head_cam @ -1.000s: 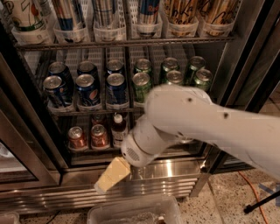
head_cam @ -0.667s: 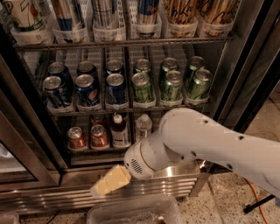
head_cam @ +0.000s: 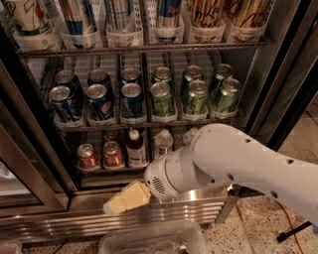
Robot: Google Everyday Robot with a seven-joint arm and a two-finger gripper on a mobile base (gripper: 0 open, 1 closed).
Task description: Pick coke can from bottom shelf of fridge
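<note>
Your targets are on the bottom shelf (head_cam: 99,170) of the fridge (head_cam: 261,79), at its left end. The left coke can (head_cam: 88,156) and the right coke can (head_cam: 113,154) stand upright side by side at the front of the rack, silver tops showing. They are just beside each other, though you cannot tell whether they touch. Neither is held.

Just right of the right coke can stands a dark bottle (head_cam: 135,149) with a white cap, and then a clear bottle (head_cam: 162,143). Further right, the shelf is hidden from you by the arm (head_cam: 238,163).

Your gripper (head_cam: 125,198) is below and in front of that shelf, outside the rack. It shows as a cream-coloured wedge pointing down and to the left, set against the steel base panel (head_cam: 64,221). It sits lower than both red cans and clear of them, roughly under the dark bottle. You cannot tell from this view whether it is apart or together, and nothing is visibly in it. The white arm comes in from the lower right and crosses the right half of the bottom shelf.

One rack up, blue cans (head_cam: 99,101) fill the left lanes and green cans (head_cam: 195,96) fill the right. The top rack holds tall cans (head_cam: 119,12) in white trays. At the bottom edge you see a clear plastic bin (head_cam: 149,240) on the speckled floor, and an orange cable (head_cam: 288,218) lies at the right.
</note>
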